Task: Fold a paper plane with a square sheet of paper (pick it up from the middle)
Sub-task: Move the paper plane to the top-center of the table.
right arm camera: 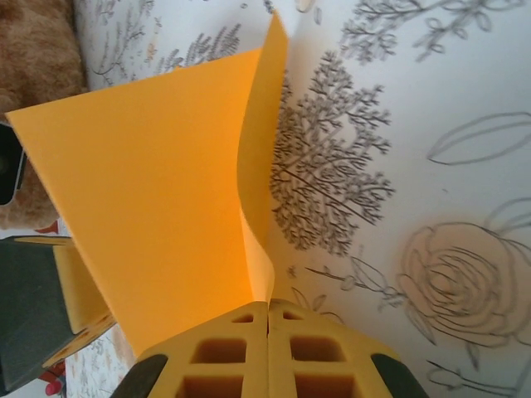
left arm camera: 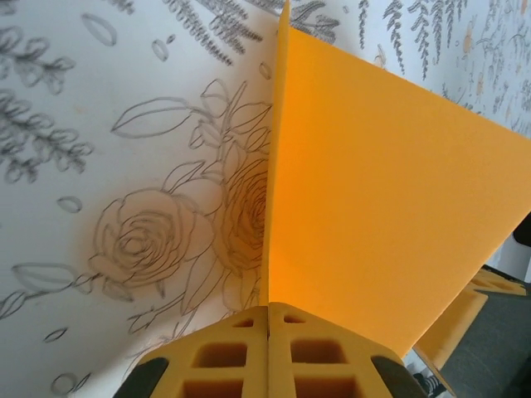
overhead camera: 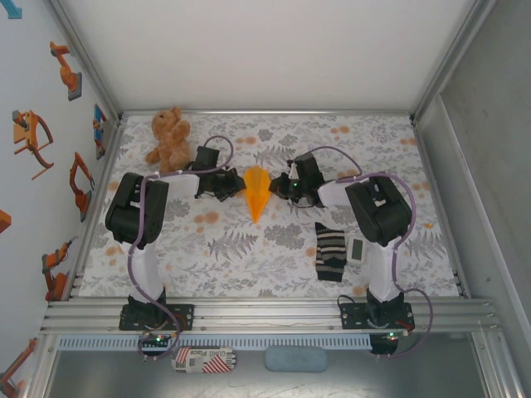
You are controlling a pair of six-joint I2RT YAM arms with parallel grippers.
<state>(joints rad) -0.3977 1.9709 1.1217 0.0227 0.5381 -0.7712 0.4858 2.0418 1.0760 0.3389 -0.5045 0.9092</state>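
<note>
On the flowered table (overhead camera: pixel 249 265), around its middle and a little toward the far edge, the left gripper (left arm camera: pixel 268 319) and the right gripper (right arm camera: pixel 268 308) each pinch with closed jaws one side of the orange paper plane (overhead camera: pixel 256 192), whose tip points to the near edge.

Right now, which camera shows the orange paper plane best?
The top external view: the paper plane shows whole, a pointed dart held between the left gripper and right gripper. Each wrist view gives a close-up of an orange flap pinched in its shut yellow fingers.
</note>
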